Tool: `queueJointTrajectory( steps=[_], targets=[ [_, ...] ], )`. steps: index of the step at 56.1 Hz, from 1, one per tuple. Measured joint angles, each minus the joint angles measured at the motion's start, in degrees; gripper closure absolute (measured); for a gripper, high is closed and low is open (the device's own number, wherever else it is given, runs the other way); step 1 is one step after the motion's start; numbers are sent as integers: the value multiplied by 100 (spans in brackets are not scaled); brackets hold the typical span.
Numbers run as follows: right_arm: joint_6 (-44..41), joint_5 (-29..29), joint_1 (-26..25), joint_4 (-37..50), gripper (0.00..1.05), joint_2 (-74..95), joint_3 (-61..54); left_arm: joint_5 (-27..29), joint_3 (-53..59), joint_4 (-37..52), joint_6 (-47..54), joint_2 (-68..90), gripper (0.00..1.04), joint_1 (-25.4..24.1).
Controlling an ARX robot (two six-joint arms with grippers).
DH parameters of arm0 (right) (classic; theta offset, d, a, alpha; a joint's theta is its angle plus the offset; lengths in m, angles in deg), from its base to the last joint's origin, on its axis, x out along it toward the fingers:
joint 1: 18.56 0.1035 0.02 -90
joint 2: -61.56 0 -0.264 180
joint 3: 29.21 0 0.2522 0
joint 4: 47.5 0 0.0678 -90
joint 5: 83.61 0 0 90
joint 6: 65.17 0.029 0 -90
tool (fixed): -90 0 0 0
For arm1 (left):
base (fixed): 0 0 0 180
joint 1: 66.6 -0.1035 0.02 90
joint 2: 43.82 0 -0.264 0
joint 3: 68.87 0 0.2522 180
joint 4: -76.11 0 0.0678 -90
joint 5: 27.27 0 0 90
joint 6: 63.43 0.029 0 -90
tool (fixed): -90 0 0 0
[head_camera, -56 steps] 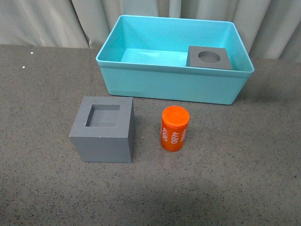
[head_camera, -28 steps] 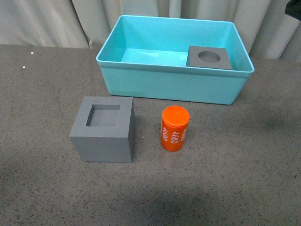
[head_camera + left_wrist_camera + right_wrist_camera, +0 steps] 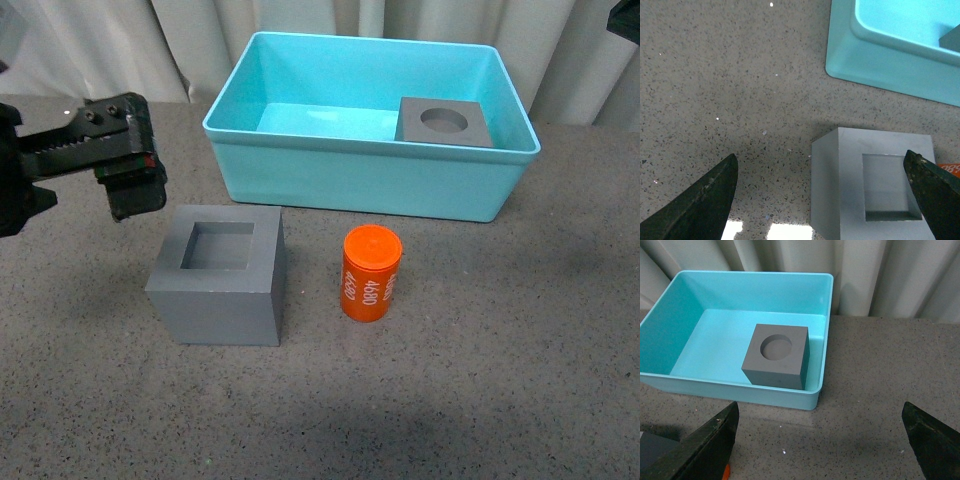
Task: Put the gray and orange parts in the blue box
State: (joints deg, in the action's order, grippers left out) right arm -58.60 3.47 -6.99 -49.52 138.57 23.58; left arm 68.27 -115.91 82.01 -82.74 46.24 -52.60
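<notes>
Left gripper (image 3: 820, 155) arrived; orange cylinder (image 3: 371, 273) upright (axis vertical).

blue box (image 3: 370, 185): light turquoise-blue all over, plain, no markings.
square-recess cube (image 3: 215, 300): matte mid gray, uniform; recess floor slightly darker.
round-recess cube (image 3: 447, 125): matte darker gray, uniform.
orange cylinder (image 3: 371, 275): bright orange; white "4680" lettering repeated on the side.
table (image 3: 500, 380): gray-brown with a fine dark and pale speckle.
curtain (image 3: 100, 50): pale gray-white, plain.
left fingers (image 3: 700, 205): black to very dark green.
right fingers (image 3: 705, 445): same dark tone.
left arm housing (image 3: 125, 170): black, one small red spot.
</notes>
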Motion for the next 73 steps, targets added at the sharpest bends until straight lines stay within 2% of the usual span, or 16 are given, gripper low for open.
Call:
queueJointTrajectory(
  steps=[17, 39, 47, 50, 57, 65, 73],
  targets=[
    [-11, 0, 0, 0, 10, 0, 0, -337, -767, -796, 140, 874, 7, -22],
    [-13, 2, 0, 0, 10, 0, 0, -433, -966, -1108, 101, 1340, 7, 153],
    [-13, 0, 0, 0, 10, 0, 0, -424, -990, -1104, 52, 1351, 26, 153],
    [-13, 2, 0, 0, 10, 0, 0, -420, -999, -1106, -17, 1351, 39, 160],
    [-13, 0, 0, 0, 10, 0, 0, -424, -1019, -1102, -136, 1351, 55, 184],
    [-13, 0, 0, 0, 10, 0, 0, -367, -1019, -1060, -269, 1325, 83, 225],
    [-13, 0, 0, 0, 10, 0, 0, -267, -1005, -1097, -315, 1211, 87, 234]
  ],
)
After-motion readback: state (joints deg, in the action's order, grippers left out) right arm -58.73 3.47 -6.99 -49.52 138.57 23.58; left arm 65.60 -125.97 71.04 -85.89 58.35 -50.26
